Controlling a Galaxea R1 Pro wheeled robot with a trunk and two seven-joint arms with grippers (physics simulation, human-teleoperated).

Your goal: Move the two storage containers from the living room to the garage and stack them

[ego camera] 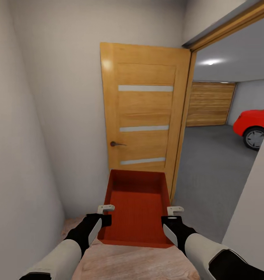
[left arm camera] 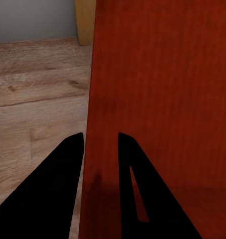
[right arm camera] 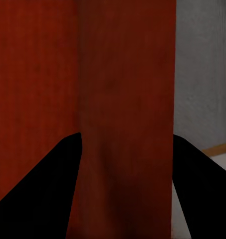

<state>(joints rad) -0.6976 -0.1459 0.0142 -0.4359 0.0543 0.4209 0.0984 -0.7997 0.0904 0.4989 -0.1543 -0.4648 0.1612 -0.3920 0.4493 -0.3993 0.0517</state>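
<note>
Storage container (ego camera: 137, 208), orange-red, open-topped: carried level between both arms, above the wood plank floor (ego camera: 120, 264), before an open wooden door (ego camera: 143, 112). Left claw (ego camera: 105, 213): clamped on the container's left wall. Right claw (ego camera: 174, 214): fingers straddle the right wall. Beyond the doorway: garage, grey concrete floor (ego camera: 209, 171), red car (ego camera: 254, 126).

Container (ego camera: 136, 206) held btwn my left gripper (ego camera: 106, 209) & right gripper (ego camera: 175, 210), over wood floor (ego camera: 128, 264). Door (ego camera: 145, 116) just behind it; garage floor (ego camera: 213, 171) & car (ego camera: 254, 126) thru doorway on right.
</note>
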